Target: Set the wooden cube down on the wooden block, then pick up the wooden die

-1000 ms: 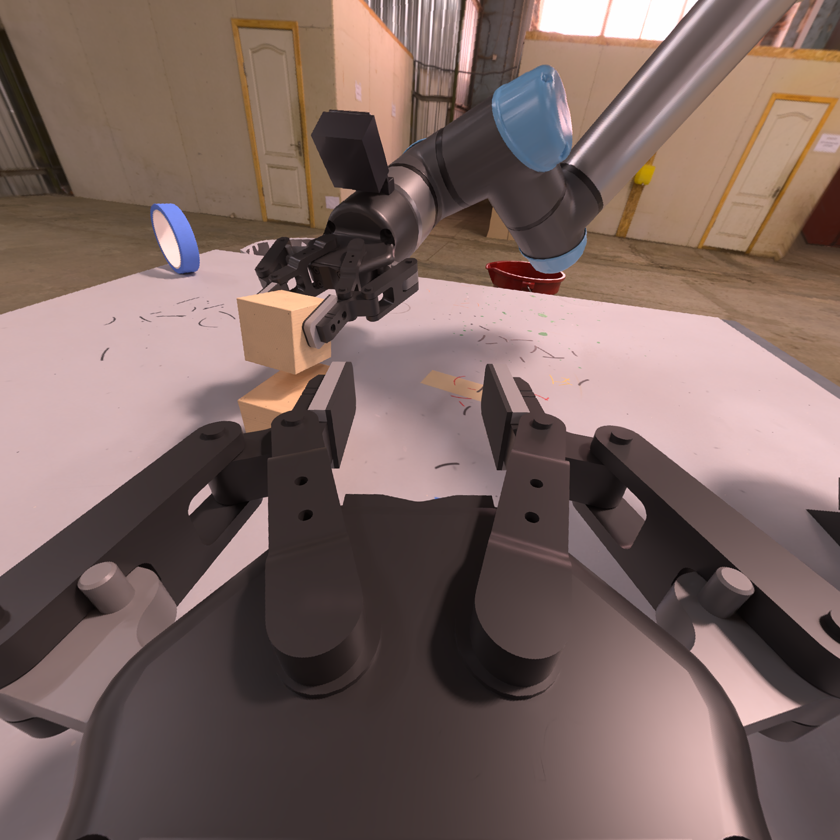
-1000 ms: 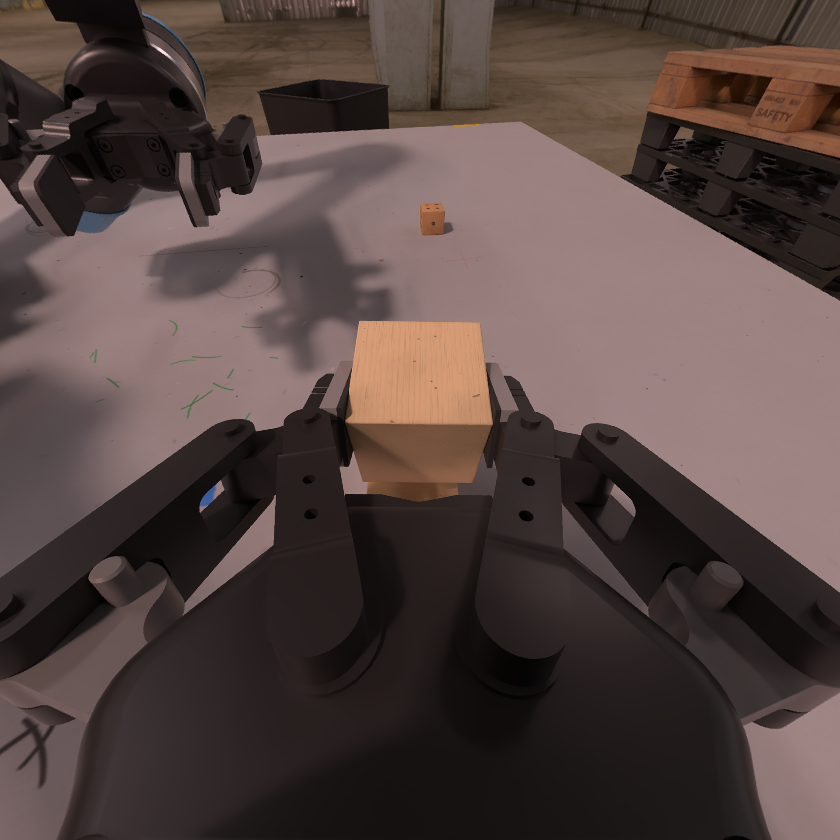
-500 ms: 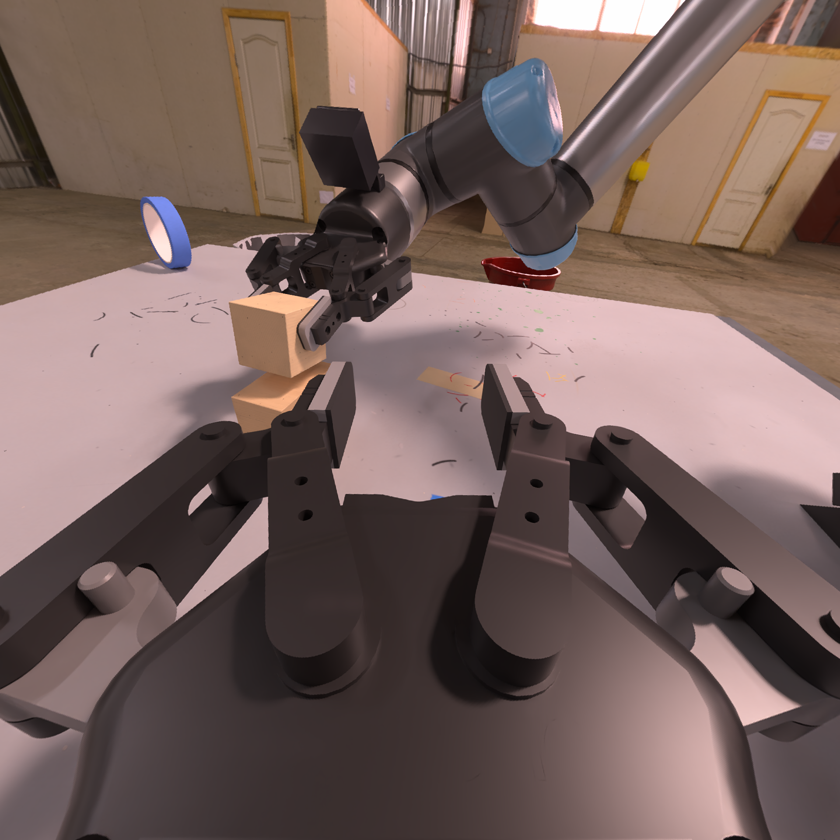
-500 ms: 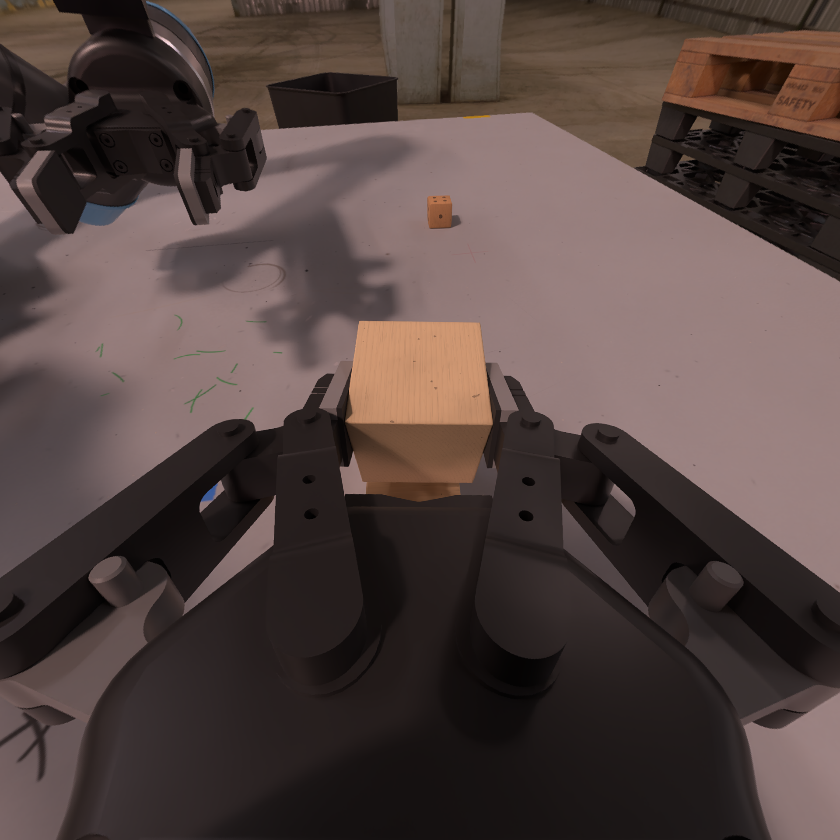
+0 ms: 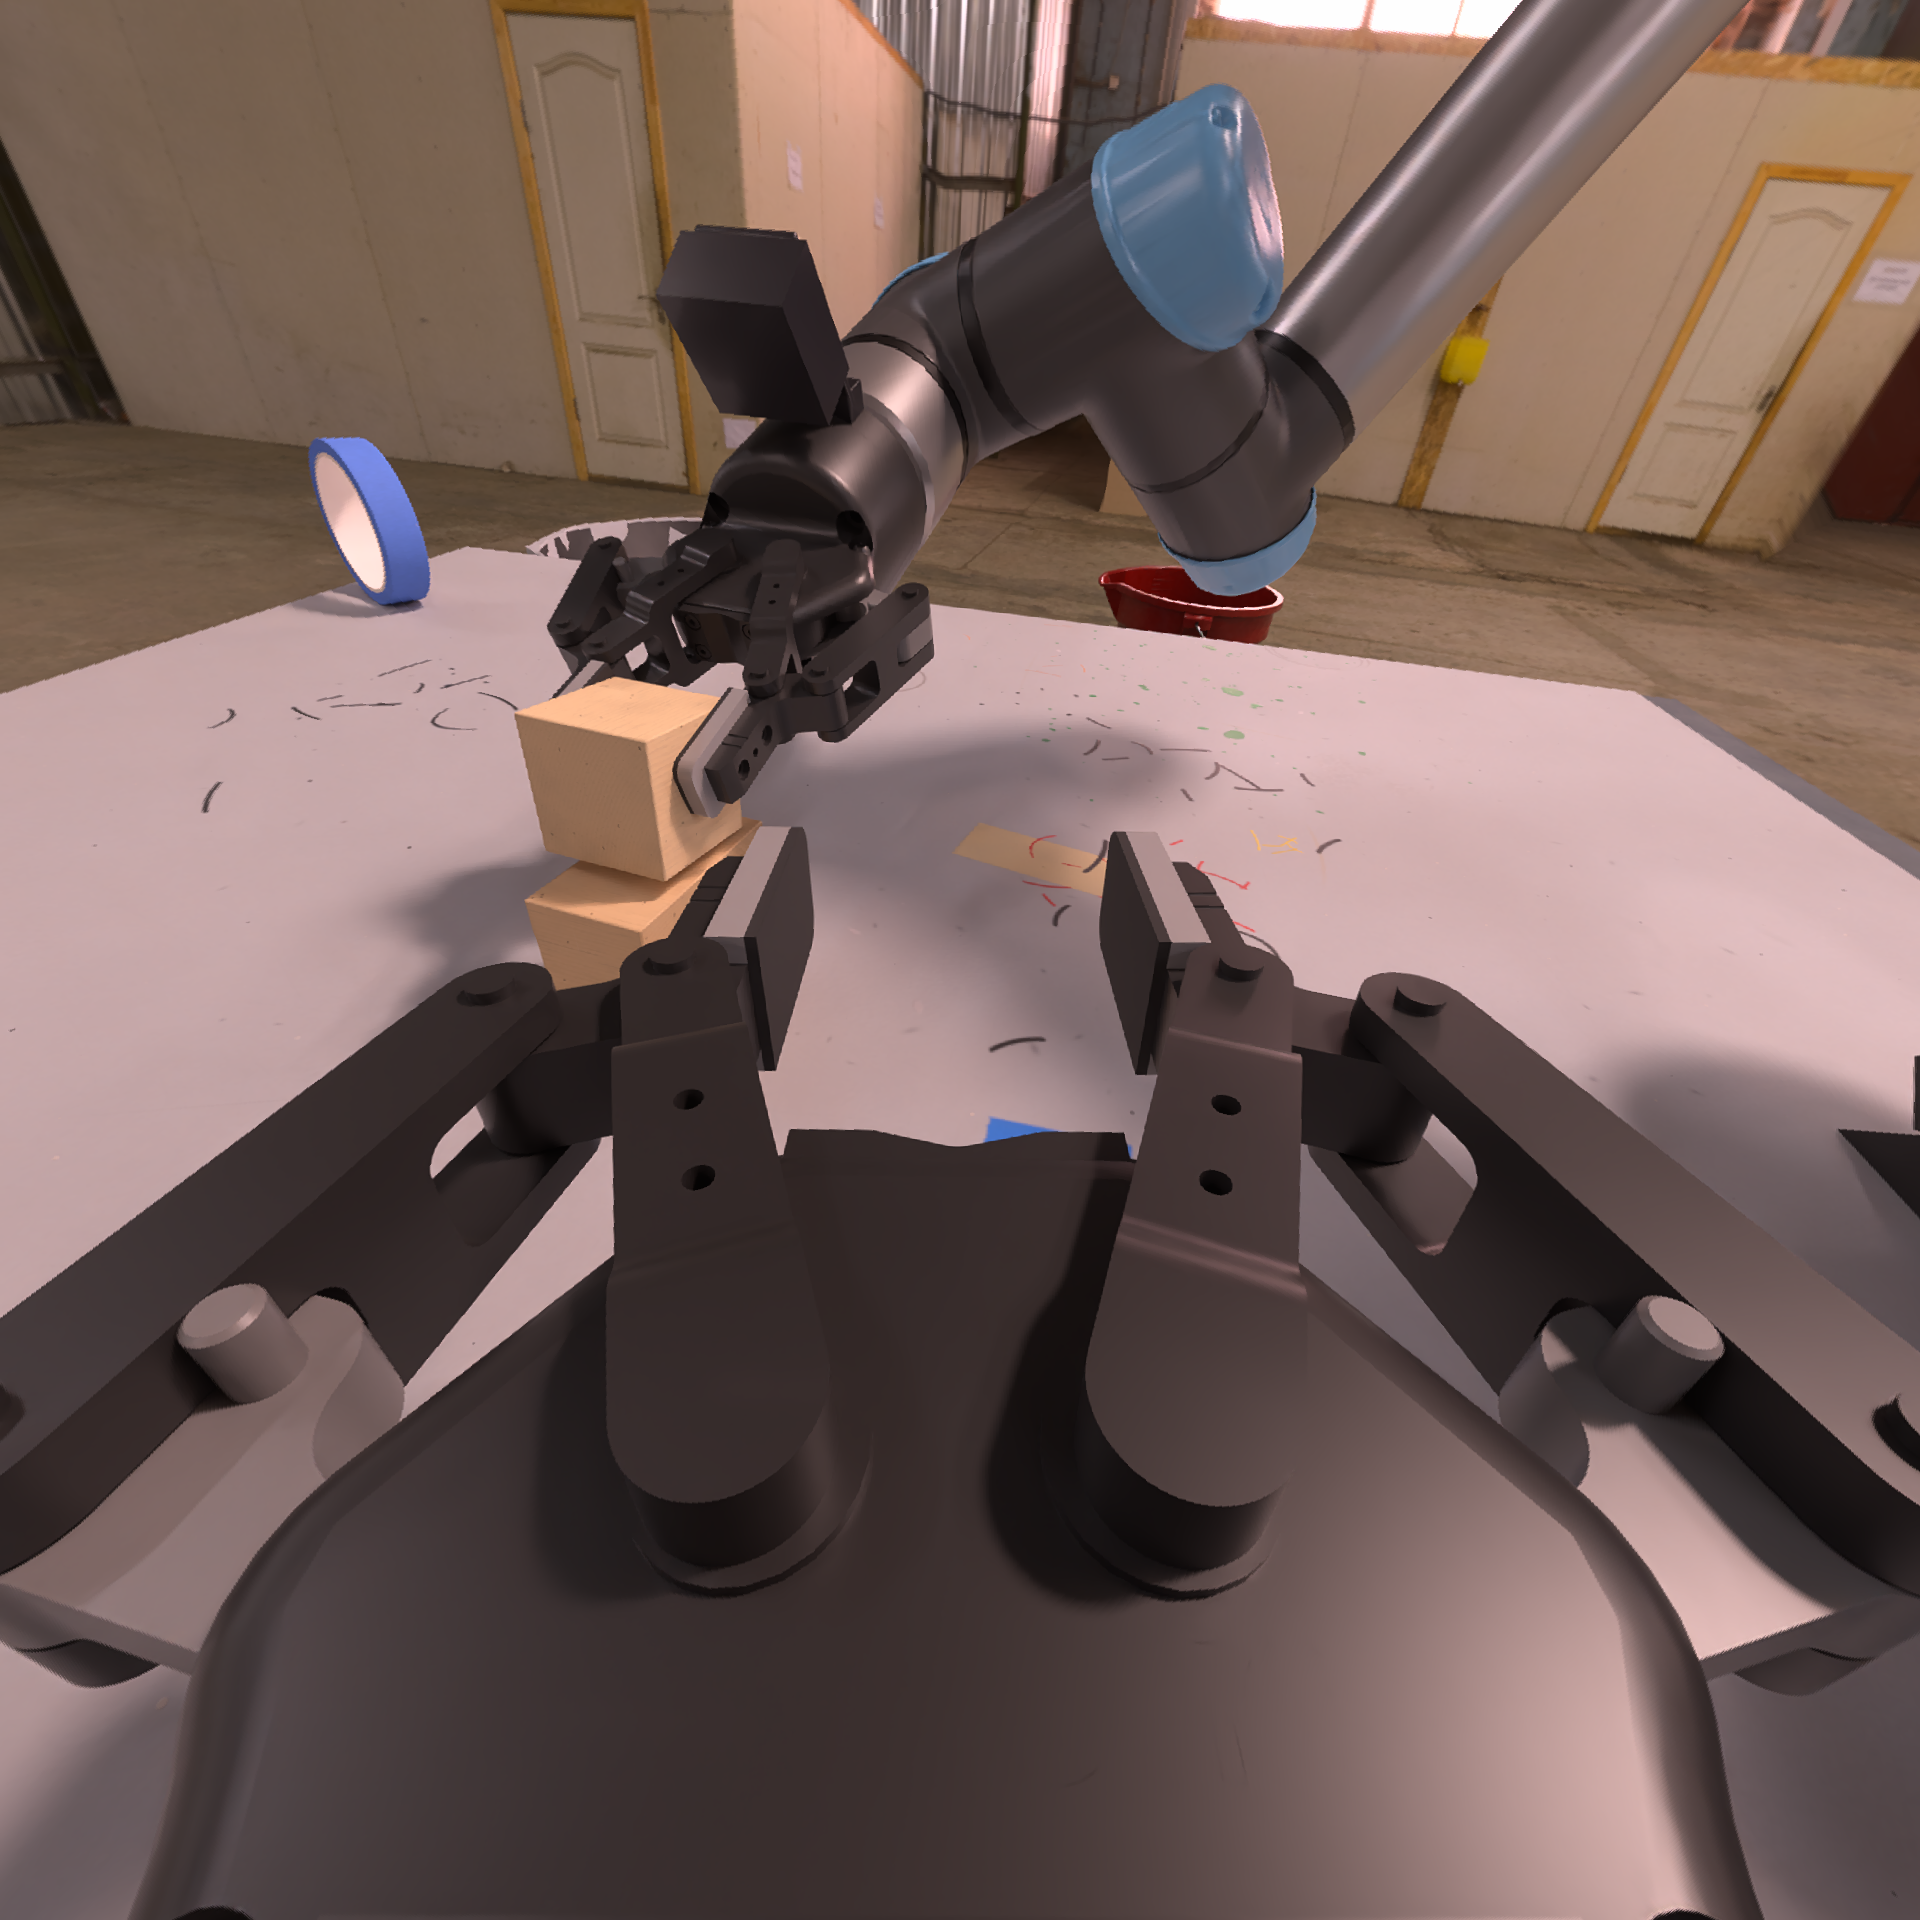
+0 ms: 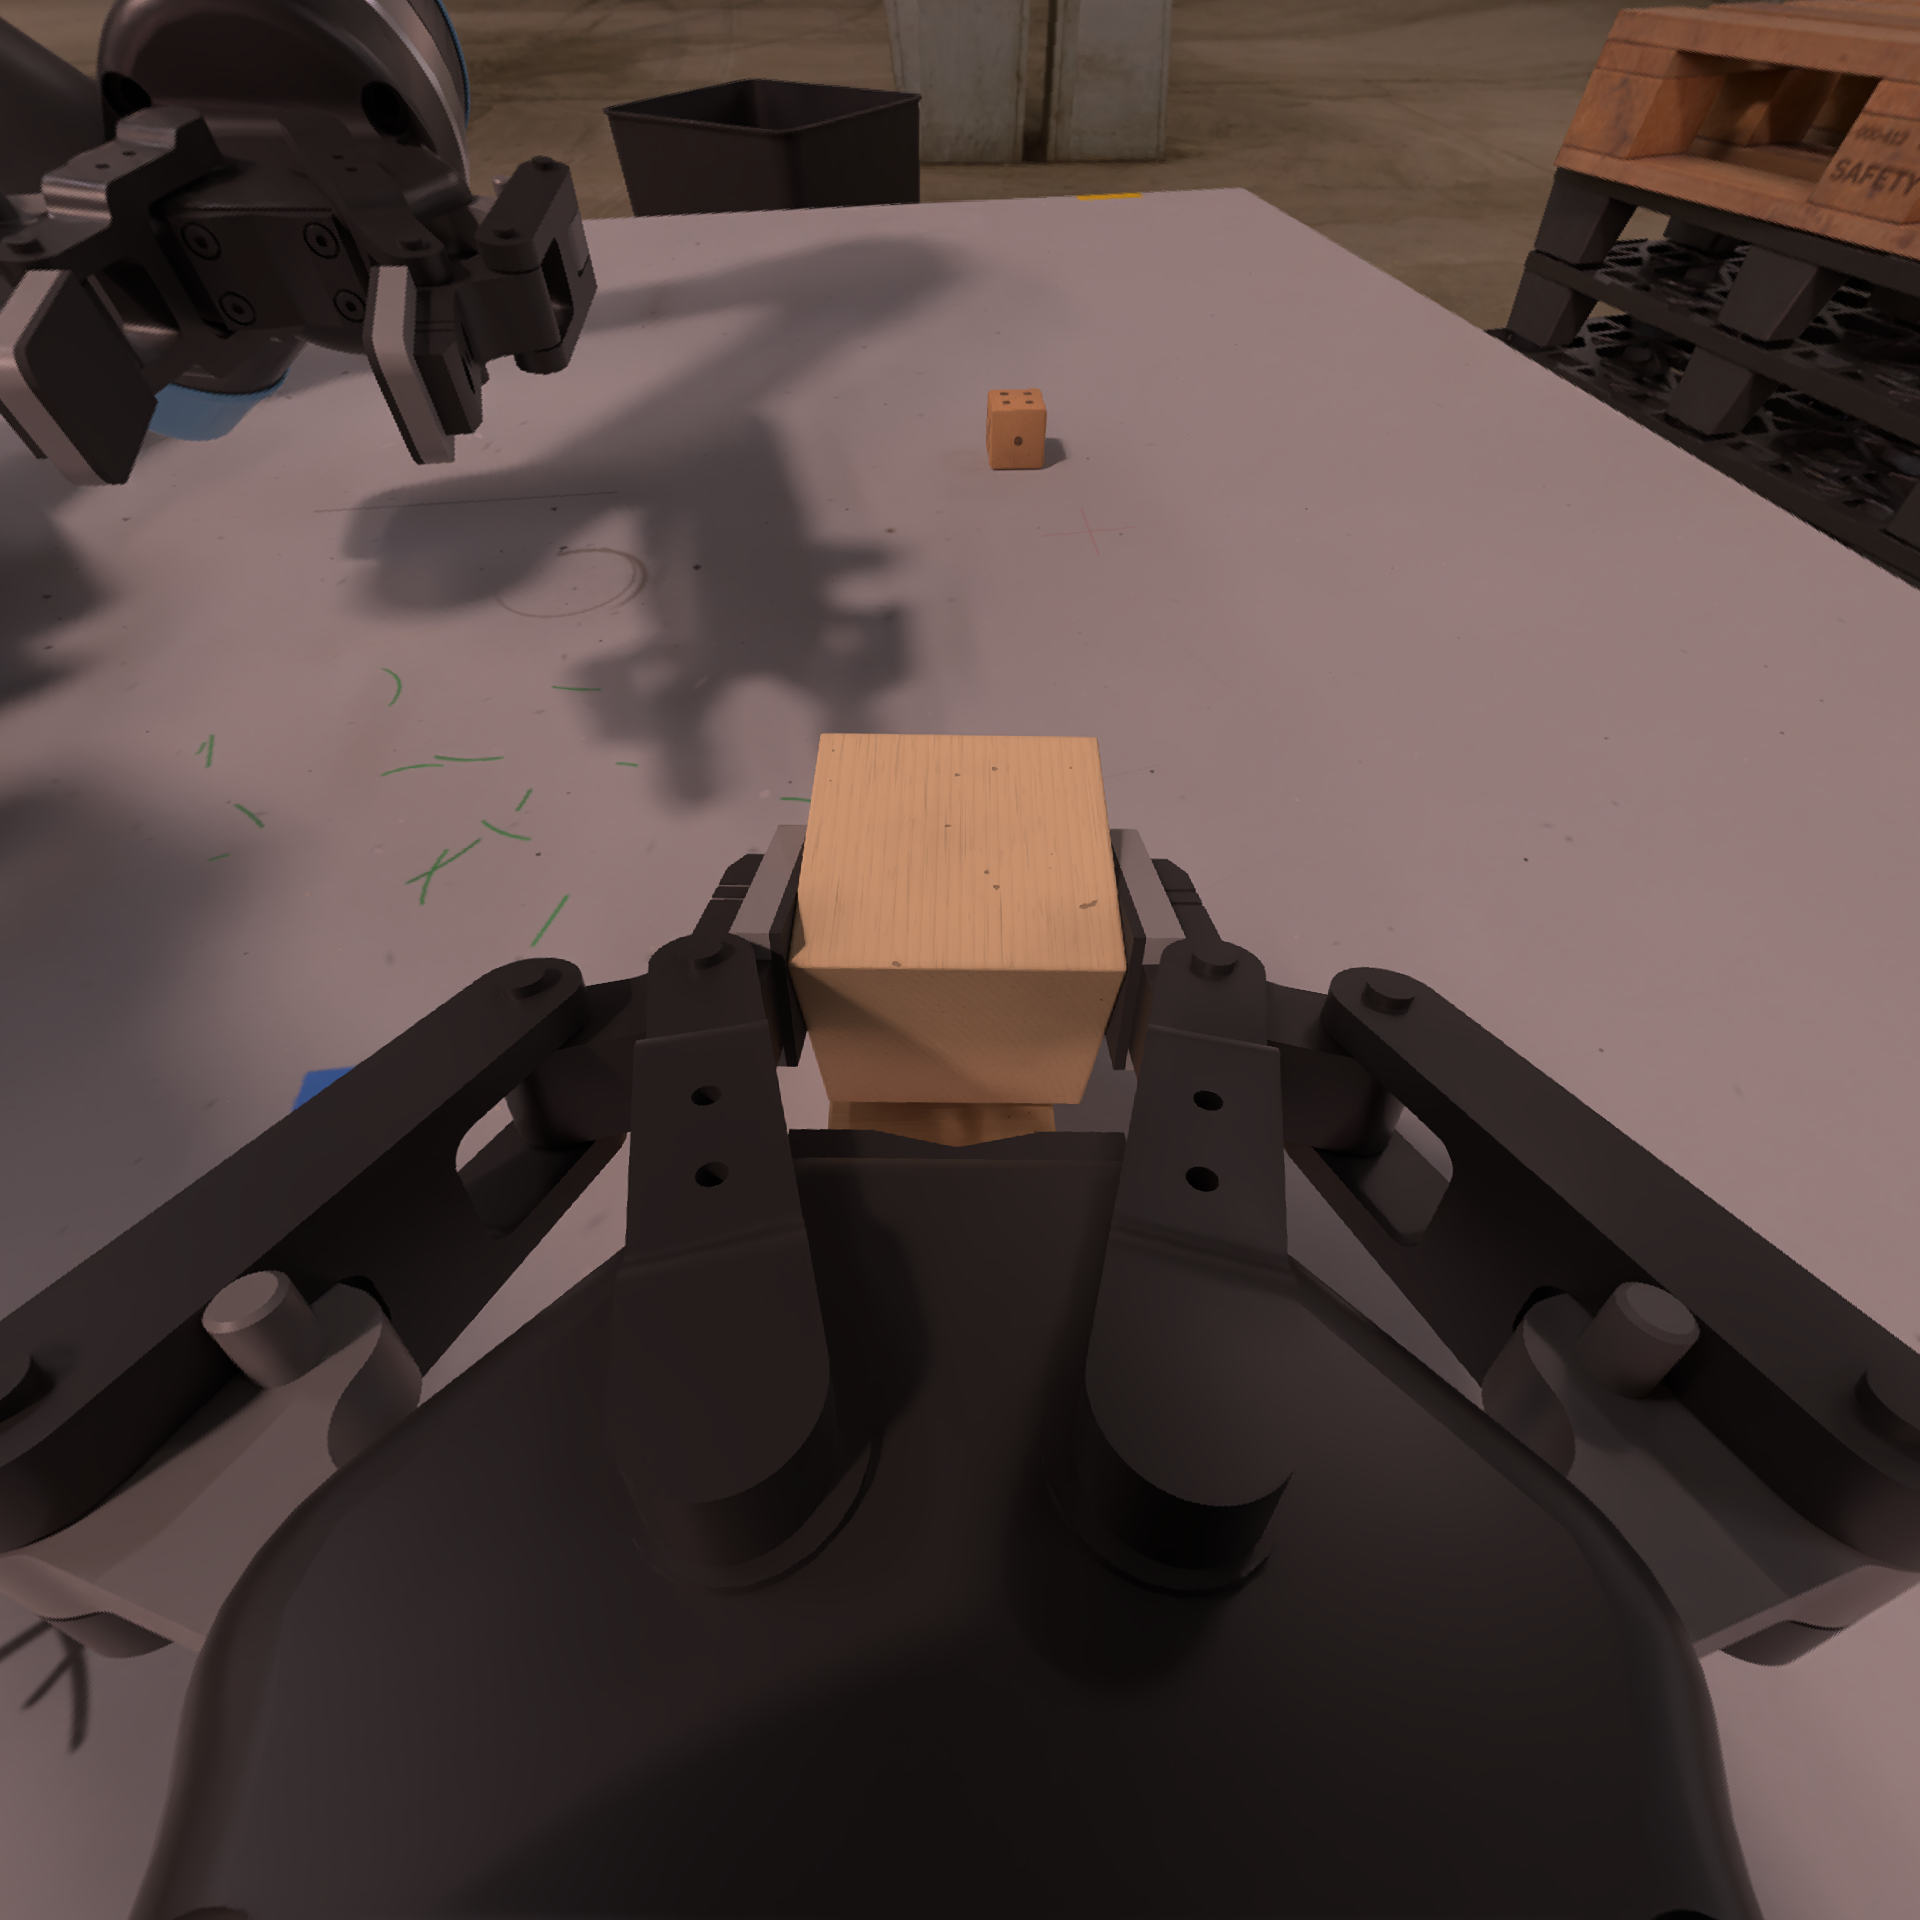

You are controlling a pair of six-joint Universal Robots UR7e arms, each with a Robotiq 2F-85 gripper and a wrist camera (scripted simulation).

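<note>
My right end effector [image 6: 956, 935] is clamped on the wooden cube [image 6: 954, 847], a pad flat on either side, and the cube hangs just above the wooden block [image 5: 597, 920], tilted a little. My left end effector [image 5: 951, 935] hangs spread wide, gripping nothing. Only the right wrist view shows the wooden die [image 6: 1015, 428] — alone on the bench [image 6: 1455, 727], well apart — while only the left wrist view shows the blue tape roll [image 5: 369, 520].
</note>
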